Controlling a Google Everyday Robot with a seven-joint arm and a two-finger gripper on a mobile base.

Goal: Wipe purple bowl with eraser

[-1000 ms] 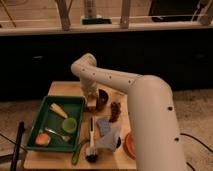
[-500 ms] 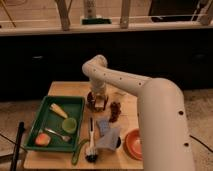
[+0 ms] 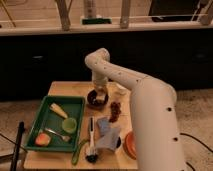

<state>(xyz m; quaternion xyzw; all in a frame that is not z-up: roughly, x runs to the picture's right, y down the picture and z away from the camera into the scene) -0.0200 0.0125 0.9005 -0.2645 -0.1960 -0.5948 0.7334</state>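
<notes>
The purple bowl (image 3: 95, 101) is a small dark round bowl on the wooden table (image 3: 65, 89), just right of the green tray. My gripper (image 3: 101, 94) points straight down over it from the white arm that arches over from the right. A small pale block, the eraser (image 3: 102, 97), shows at the gripper's tip. The arm's wrist hides the back rim of the bowl.
A green tray (image 3: 42, 116) at left holds a yellow wedge (image 3: 58, 111), a light-green bowl (image 3: 69, 125) and an orange item (image 3: 42, 139). A dark red cluster (image 3: 115, 111), a blue-grey cloth (image 3: 107, 135), a brush (image 3: 91, 139) and an orange bowl (image 3: 128, 144) lie near the front.
The arm has swung a little to the right, and the gripper has moved with it, from the bowl's left edge to above the bowl.
</notes>
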